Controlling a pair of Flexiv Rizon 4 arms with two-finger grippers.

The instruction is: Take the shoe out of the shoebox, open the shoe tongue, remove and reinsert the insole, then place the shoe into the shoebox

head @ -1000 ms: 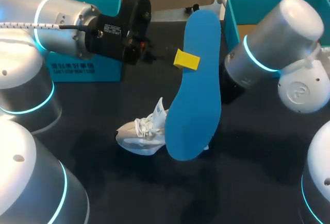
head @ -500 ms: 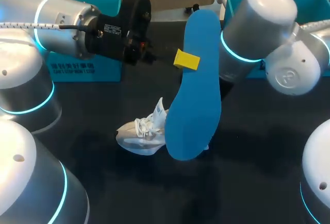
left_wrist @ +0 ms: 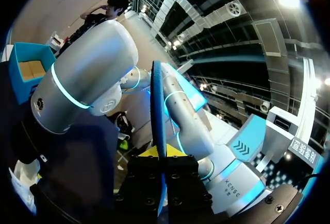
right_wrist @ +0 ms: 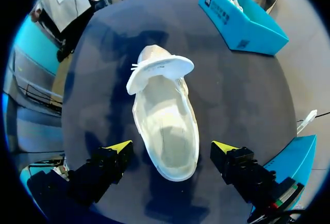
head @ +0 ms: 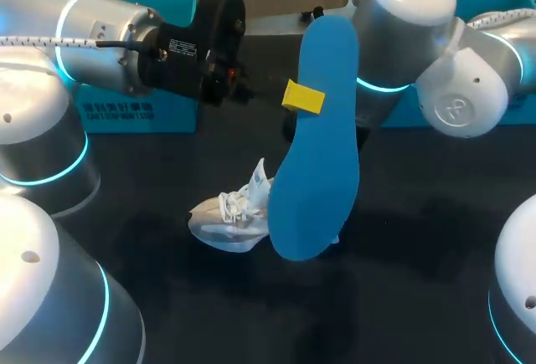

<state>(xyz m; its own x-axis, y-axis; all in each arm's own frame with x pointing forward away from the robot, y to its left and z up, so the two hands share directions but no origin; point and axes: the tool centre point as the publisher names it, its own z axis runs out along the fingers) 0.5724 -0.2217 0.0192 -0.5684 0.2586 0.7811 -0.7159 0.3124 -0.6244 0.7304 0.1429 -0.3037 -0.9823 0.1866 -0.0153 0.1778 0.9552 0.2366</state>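
My left gripper (head: pixel 303 96) is shut on the blue insole (head: pixel 316 146) and holds it flat above the table, in front of the shoe. The left wrist view shows the insole (left_wrist: pixel 158 105) edge-on between the closed yellow tips of that gripper (left_wrist: pixel 158 153). The white shoe (head: pixel 228 217) lies on the black table with its tongue (right_wrist: pixel 161 68) pulled open. My right arm (head: pixel 402 38) hangs over the shoe. Its gripper (right_wrist: pixel 172 148) is open, one finger on each side of the heel of the shoe (right_wrist: pixel 165 116), above it and not touching. In the head view the right gripper is hidden.
A blue shoebox (head: pixel 134 113) stands at the back left behind my left arm, with something white inside (right_wrist: pixel 242 20). A second blue box (head: pixel 502 12) stands at the back right.
My right arm has shifted left, but its gripper has stayed over the shoe. The left arm and the insole have kept still.
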